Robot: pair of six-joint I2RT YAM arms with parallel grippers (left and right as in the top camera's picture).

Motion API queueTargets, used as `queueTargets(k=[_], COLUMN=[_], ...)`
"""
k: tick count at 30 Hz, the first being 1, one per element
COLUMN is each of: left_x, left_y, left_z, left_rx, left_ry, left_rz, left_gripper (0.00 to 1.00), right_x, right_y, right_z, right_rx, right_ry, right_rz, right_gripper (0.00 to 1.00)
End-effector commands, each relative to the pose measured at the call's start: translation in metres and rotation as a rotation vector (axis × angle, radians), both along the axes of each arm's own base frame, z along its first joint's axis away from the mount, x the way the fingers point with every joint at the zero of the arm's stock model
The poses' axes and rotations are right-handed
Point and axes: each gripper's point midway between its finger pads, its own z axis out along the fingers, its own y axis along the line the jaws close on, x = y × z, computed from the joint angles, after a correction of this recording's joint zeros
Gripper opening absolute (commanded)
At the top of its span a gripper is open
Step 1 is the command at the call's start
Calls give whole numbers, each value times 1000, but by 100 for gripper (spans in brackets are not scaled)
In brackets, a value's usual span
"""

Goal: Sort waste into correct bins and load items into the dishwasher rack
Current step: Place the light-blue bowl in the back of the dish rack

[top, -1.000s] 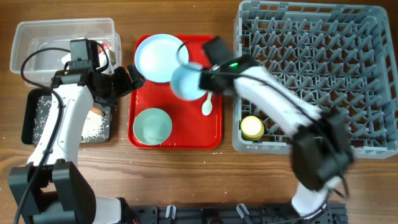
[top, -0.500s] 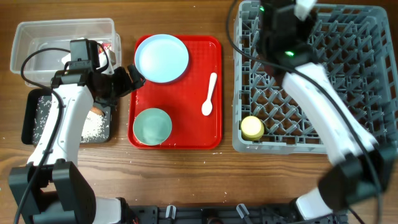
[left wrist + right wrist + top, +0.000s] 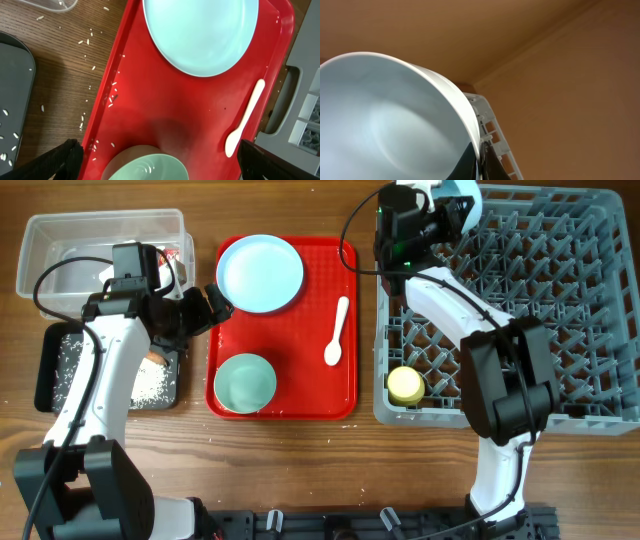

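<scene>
Holds the pale blue bowl (image 3: 385, 115) by its rim in the right gripper (image 3: 448, 208) over a far corner of the dishwasher rack (image 3: 560, 194), cropped overhead yet filling the wrist view; spreads the left gripper (image 3: 214, 304) wide.

Pale blue bowl (image 3: 380, 115), cut by my right wrist view's left and bottom edges, has its rim pinched by the right fingers (image 3: 490, 171); pale green bowl (image 3: 145, 166) between my left fingertips (image 3: 65, 159) is cropped below.
</scene>
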Motion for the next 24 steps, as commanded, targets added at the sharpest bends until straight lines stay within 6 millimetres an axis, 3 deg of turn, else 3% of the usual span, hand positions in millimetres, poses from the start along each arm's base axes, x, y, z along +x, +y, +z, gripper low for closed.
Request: queueTargets(k=[1, 8, 13, 24], left_x=[4, 4, 4, 4], left_y=[2, 2, 2, 2], left_z=[7, 7, 7, 7], left_rx=[4, 4, 4, 4], left_ry=[-23, -23, -23, -23], left_rz=[5, 5, 5, 5], left_gripper=[100, 100, 100, 100], right_x=[-3, -2, 4, 9], right_y=[-7, -10, 17, 24], right_z=[-2, -10, -11, -39], right_rx=[-20, -23, 10, -4], right_ry=[10, 23, -10, 48], right_rz=[-39, -45, 37, 60], right_gripper=[4, 4, 4, 4])
